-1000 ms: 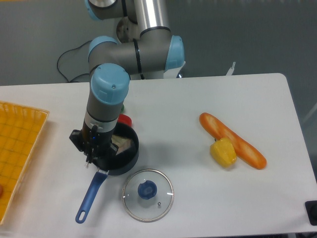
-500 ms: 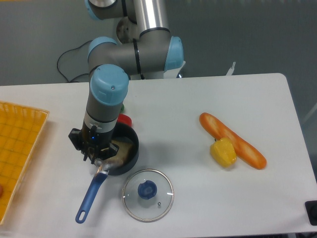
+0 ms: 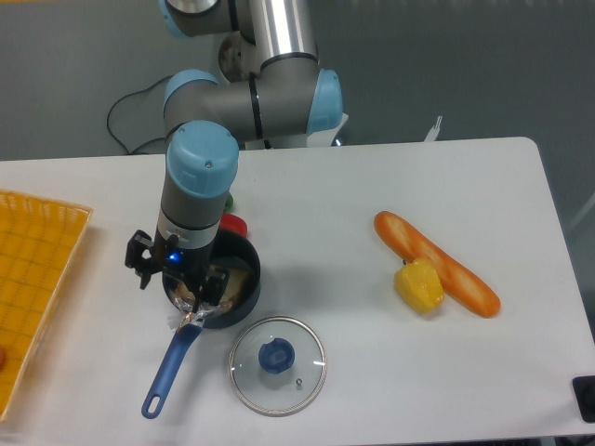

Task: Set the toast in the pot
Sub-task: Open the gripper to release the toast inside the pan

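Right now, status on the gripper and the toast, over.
Gripper low over the pot, jaw open. Toast sits inside the pot. Glass lid lies on the table beside it, not in the way.

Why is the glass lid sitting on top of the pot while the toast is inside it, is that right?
Not quite. The camera view shows the glass lid lying flat on the table, beside the pot and near its blue handle, not on top of it. The pot is uncovered, and the toast does sit inside it, just under the robot's gripper.
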`<state>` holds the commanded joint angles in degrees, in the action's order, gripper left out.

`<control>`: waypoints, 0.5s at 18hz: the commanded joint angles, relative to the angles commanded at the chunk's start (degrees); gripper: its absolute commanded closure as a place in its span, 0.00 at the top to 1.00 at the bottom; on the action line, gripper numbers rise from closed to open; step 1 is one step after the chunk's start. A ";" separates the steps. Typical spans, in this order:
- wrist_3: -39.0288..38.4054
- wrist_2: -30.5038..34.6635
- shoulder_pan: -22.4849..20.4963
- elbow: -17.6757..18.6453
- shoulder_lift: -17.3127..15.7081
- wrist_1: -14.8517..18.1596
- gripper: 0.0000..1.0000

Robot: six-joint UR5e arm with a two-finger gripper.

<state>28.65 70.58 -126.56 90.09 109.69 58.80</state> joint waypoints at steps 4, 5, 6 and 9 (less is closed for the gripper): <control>6.48 0.18 -0.53 -1.93 -0.09 -0.09 1.00; 8.77 1.22 -0.53 -2.02 -0.09 -0.18 1.00; 10.53 3.06 -0.53 -2.11 -0.09 -0.18 1.00; 13.88 7.82 -0.35 -2.46 0.09 0.35 1.00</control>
<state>42.53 78.39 -126.91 87.63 109.77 59.15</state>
